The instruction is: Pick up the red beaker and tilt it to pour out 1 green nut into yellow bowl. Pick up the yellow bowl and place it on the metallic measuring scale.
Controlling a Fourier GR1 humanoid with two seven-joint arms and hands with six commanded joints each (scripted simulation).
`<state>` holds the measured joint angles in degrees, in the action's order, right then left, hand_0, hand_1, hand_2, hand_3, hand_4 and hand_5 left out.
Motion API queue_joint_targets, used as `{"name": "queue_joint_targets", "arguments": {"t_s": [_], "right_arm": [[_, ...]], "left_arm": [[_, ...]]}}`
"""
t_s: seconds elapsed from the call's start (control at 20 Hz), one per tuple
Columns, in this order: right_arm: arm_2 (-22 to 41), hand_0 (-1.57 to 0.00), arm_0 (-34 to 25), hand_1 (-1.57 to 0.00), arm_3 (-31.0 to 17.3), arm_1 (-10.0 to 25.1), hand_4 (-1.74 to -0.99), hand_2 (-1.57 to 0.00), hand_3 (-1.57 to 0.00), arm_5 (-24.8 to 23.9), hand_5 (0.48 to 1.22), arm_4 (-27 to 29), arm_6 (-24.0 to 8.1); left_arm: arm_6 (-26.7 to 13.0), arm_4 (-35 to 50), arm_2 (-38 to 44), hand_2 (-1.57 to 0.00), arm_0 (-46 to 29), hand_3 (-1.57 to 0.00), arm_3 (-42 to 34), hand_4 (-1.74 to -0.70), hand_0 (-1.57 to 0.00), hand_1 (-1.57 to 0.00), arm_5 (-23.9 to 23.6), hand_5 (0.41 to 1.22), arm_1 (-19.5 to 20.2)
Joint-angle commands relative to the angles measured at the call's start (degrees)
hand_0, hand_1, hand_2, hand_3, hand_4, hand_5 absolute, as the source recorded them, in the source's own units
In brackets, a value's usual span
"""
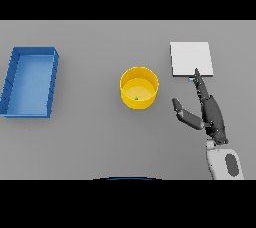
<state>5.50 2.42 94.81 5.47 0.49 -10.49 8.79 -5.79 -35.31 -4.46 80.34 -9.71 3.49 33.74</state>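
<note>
The rigid, light-looking yellow bowl (139,88) at the open right hand's (210,112) ten o'clock wants a rim grasp.

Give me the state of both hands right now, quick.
Left hand: not in view.
Right hand: open, fingers straight and thumb spread, holding nothing, right of the yellow bowl, with fingertips at the scale's near edge.

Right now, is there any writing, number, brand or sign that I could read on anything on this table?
None. No readable text shows on any item:
blue tray: plain, no label.
yellow bowl: plain, only a small green nut inside.
metallic scale: blank plate; a tiny bluish mark at its near edge is too small to read.
right hand: no markings.
</note>
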Motion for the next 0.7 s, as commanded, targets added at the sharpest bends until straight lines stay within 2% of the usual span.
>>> {"name": "queue_joint_targets", "arguments": {"t_s": [0.0, 0.1, 0.25, 0.45, 0.5, 0.65], "right_arm": [[0.63, 0.0, 0.7, 0.0, 0.56, -0.09, -1.134, 0.0, 0.0, 0.13, 0.632, -0.48, 0.21], [0.88, 0.0, 0.77, 0.0, 0.23, -0.57, -1.138, 0.0, 0.0, 0.21, 0.648, -0.4, 0.3], [0.37, 0.0, 0.27, 0.0, 0.0, -0.22, -1.127, 0.0, 0.0, 0.56, 0.664, 0.37, -0.61], [0.68, 0.0, -0.4, 0.0, -0.23, -0.19, -1.159, 0.0, 0.0, 0.16, 0.677, -0.42, -0.31], [0.92, 0.0, 0.41, 0.0, -0.13, -0.04, -1.166, 0.0, 0.0, 0.19, 0.676, -0.81, 0.65], [0.49, 0.0, 0.28, 0.0, 0.05, 0.31, -1.171, 0.0, 0.0, 0.35, 0.677, -0.33, 0.16]], "left_arm": [[-1.3, 2.16, 1.71, -1.57, -2.17, -1.56, -0.29, -1.74, -1.57, -1.57, -1.98, 1.221, -0.03], [-5.17, 6.1, 4.72, -1.57, -5.67, -1.57, -1.51, -1.74, -1.57, -1.57, -4.28, 1.221, -0.1], [-6.74, 10.55, 7.21, -1.57, -13.24, -1.57, -5.69, -1.74, -1.57, -1.57, -6.53, 1.221, -0.62], [-8.18, 16.03, 7.96, -1.57, -27.41, -1.57, -19.01, -1.74, -1.57, -1.57, -8.67, 1.221, -3.24], [-10.0, 16.83, 7.79, -1.57, -30.99, -1.57, -22.92, -1.74, -1.57, -1.57, -8.86, 1.221, -3.51], [-14.07, 19.24, 7.38, -1.57, -39.42, -1.57, -34.95, -1.74, -1.57, -1.57, -9.4, 1.098, -4.46]]}}
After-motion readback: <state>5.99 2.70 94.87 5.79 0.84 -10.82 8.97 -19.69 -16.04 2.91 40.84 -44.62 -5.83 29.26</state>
